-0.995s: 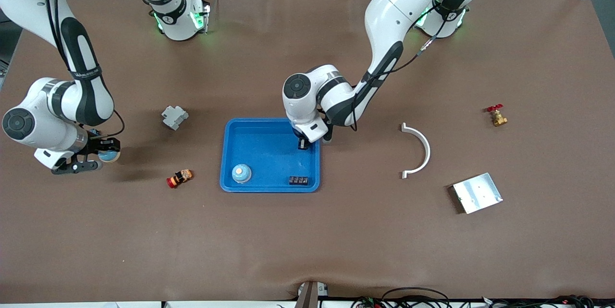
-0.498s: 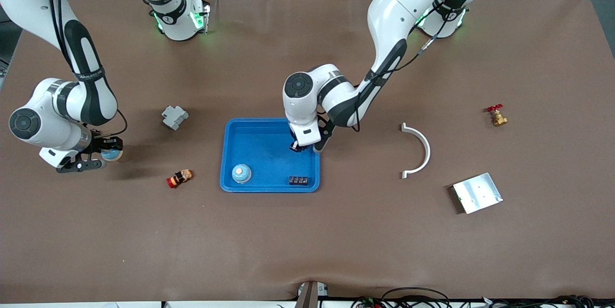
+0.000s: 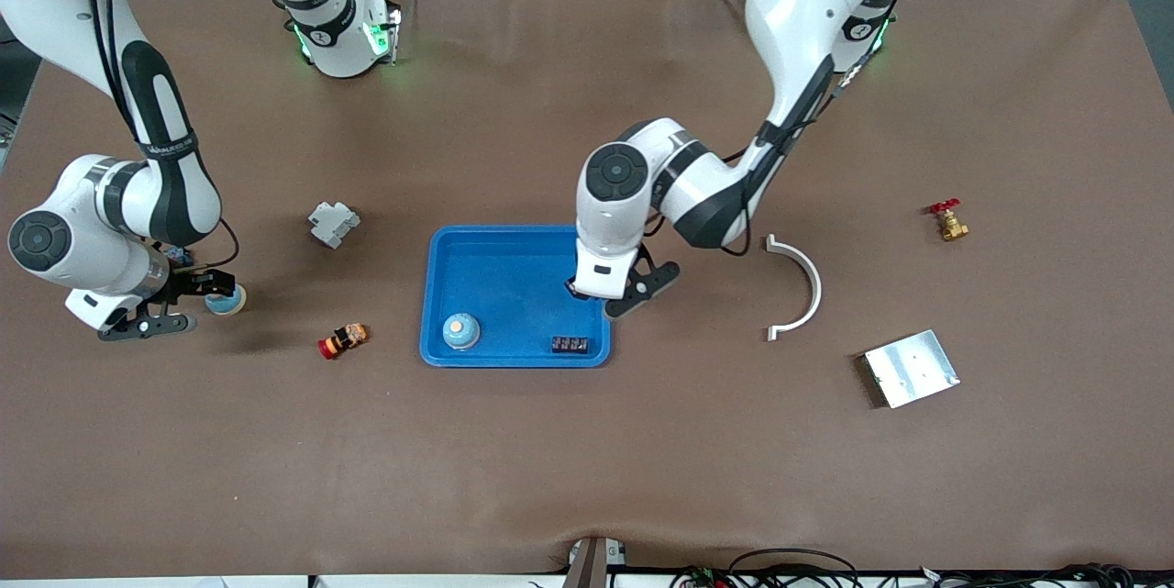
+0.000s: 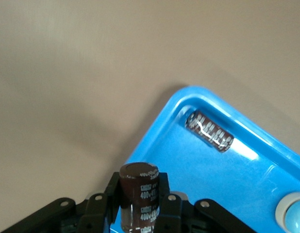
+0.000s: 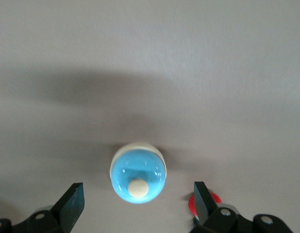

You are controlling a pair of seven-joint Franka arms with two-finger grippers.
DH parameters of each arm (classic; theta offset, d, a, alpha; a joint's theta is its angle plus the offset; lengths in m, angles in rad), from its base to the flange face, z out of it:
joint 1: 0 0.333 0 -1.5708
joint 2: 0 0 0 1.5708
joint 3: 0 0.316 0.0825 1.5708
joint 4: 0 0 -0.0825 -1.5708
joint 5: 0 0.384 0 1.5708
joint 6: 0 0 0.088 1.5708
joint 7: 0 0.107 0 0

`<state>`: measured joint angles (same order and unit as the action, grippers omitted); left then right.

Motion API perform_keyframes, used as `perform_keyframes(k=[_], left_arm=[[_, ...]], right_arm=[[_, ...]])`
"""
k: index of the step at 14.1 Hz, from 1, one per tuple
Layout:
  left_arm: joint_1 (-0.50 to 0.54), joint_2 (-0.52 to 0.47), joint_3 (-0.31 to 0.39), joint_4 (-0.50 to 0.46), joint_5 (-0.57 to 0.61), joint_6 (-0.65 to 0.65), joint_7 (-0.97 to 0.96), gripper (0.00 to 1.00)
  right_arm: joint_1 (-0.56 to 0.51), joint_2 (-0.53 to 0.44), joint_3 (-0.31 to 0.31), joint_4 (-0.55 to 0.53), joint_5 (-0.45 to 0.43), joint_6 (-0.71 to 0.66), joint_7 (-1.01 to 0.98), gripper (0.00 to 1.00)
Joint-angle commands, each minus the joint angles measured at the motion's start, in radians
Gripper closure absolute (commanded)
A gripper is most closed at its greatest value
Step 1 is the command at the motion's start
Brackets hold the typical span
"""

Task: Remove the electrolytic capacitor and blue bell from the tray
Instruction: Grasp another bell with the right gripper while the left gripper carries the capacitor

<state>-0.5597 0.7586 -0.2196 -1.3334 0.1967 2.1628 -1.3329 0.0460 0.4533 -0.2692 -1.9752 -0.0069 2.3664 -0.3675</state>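
My left gripper (image 3: 580, 290) hangs over the blue tray's (image 3: 495, 281) rim at the left arm's end, shut on an upright dark brown capacitor (image 4: 139, 187). A second capacitor (image 4: 209, 132) lies in a tray corner. A blue bell (image 3: 460, 330) sits inside the tray. My right gripper (image 3: 206, 299) is low over the table near the right arm's end, open. Another blue bell (image 5: 138, 172) with a cream button stands on the mat between its fingers (image 5: 72, 204), touching neither.
On the mat lie a grey part (image 3: 333, 224), a red-and-yellow button (image 3: 343, 339), a white curved piece (image 3: 799, 257), a metal plate (image 3: 911, 368) and a brass valve (image 3: 947, 221).
My right gripper has opened and let go of the blue bell, which now rests on the mat. The left gripper has shifted toward the tray's edge at the left arm's end, still gripping its capacitor.
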Motion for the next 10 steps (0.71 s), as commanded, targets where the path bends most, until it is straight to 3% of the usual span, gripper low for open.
perform_keyframes(k=[1, 3, 7, 10], left_arm=[[0.026, -0.050, -0.001, -0.026, -0.020, -0.056, 0.237, 1.00], [0.043, -0.065, -0.003, -0.042, -0.022, -0.073, 0.317, 1.00], [0.056, -0.105, -0.001, -0.151, 0.010, -0.075, 0.579, 1.00], [0.180, -0.197, -0.042, -0.321, 0.001, 0.024, 0.795, 1.00]], right_arm=[[0.050, -0.004, 0.004, 0.033, 0.106, -0.024, -0.005, 0.00], [0.127, -0.011, 0.001, 0.050, 0.215, -0.027, 0.019, 0.00], [0.268, -0.002, 0.001, 0.151, 0.226, -0.104, 0.385, 0.00], [0.339, 0.024, 0.005, 0.235, 0.228, -0.170, 0.617, 0.00]])
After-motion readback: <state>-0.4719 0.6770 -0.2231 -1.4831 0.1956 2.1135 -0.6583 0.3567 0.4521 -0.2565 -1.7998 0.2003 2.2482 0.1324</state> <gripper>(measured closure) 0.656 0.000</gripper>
